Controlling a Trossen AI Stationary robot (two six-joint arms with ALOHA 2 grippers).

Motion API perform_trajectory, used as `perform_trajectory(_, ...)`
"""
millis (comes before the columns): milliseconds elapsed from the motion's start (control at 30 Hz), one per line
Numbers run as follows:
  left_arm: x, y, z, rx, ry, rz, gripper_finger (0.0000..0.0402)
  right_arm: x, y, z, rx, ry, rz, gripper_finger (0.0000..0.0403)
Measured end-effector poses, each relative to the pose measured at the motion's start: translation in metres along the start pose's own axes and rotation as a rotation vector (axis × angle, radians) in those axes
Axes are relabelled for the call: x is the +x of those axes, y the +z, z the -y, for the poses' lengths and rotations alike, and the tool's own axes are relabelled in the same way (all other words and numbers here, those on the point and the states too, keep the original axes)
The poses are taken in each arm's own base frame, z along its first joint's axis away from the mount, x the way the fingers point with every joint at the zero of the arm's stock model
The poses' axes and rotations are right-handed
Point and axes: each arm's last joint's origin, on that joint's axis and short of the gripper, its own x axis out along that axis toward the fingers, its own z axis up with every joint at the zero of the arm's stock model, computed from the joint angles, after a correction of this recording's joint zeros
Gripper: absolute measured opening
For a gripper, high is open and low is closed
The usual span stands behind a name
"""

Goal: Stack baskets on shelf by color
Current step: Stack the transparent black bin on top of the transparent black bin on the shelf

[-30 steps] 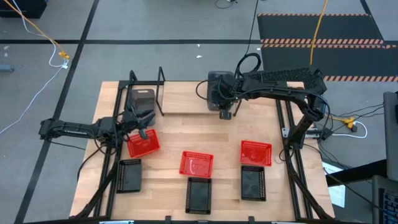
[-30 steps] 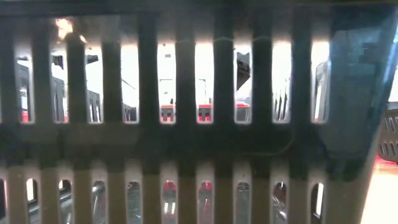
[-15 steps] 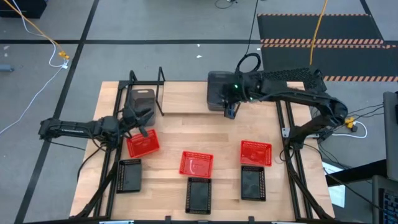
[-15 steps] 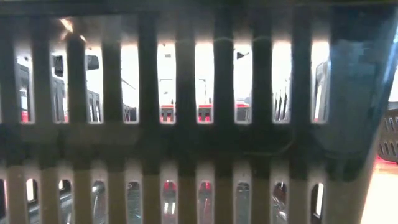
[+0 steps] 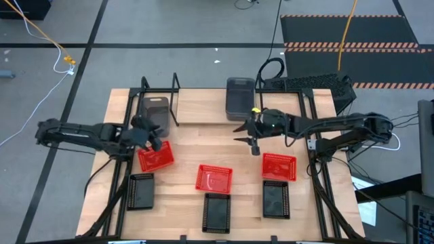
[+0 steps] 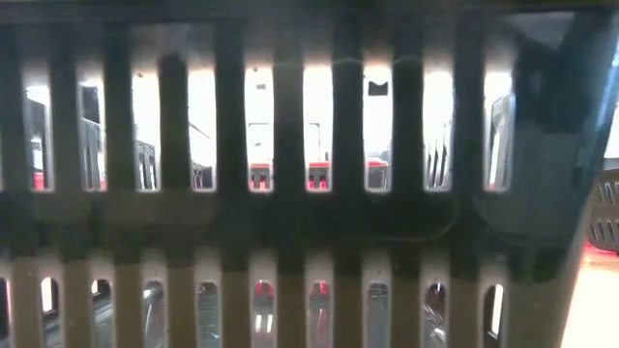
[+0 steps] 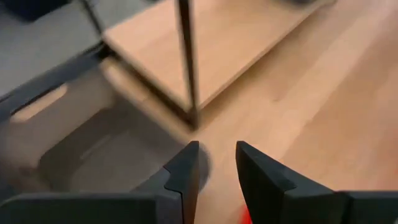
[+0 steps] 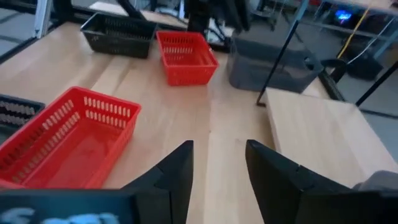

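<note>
The light wooden tabletop [image 5: 203, 146] stands on a grey floor crossed by dark tape lines, with a yellow cable [image 5: 41, 37] trailing at the far left and a black mat with striped hazard edging [image 5: 352, 34] beyond the far right corner. The wooden shelf [image 5: 160, 95] sits at the far middle of the tabletop, a grey basket [image 5: 154, 112] by its base. A second grey basket [image 5: 240, 98] rests at the far edge near the middle. Three red baskets [image 5: 214, 178] lie in a row across the near half, each with a black basket [image 5: 218, 212] just in front. The left pincer [image 5: 152, 134] hovers between the shelf-side grey basket and the leftmost red one, fingers narrowly parted and empty. The right pincer [image 5: 248, 130] hangs over bare wood near the centre, fingers moderately apart, holding nothing. The low view is blocked by a slotted basket wall [image 6: 290, 222].
</note>
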Motion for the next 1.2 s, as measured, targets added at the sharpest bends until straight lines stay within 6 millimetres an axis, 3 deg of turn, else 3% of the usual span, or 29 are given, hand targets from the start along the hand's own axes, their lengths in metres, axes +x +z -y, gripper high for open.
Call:
perform_trajectory(200,0.026,-0.005,0.009,0.042,0.061,-0.188,0.0106,0.0,-0.01,-0.004,0.027,-0.001,0.021,0.0139)
perform_trajectory(467,0.047,-0.006,0.009,0.078,0.142,-0.278,0.0111,0.0,-0.014,-0.005,0.038,0.0,0.013,0.0139)
perform_trajectory(567,0.051,-0.005,0.008,0.083,0.151,-0.289,0.0093,0.0,-0.015,-0.005,0.048,0.001,0.012,0.0139)
perform_trajectory(667,0.053,-0.004,0.007,0.083,0.117,-0.307,0.0048,0.0,-0.015,-0.005,0.069,0.001,0.012,0.0139)
perform_trajectory(767,0.053,-0.003,0.007,0.068,0.11,-0.305,0.0012,0.0,-0.015,-0.005,0.084,0.001,0.011,0.0139)
perform_trajectory(933,0.047,0.002,0.006,0.036,0.112,-0.297,0.0014,0.001,-0.014,-0.006,0.086,0.006,0.011,0.0139)
perform_trajectory(1200,0.01,0.044,0.004,0.038,0.196,-0.293,0.0008,0.001,-0.013,-0.013,0.07,0.033,0.012,0.0139)
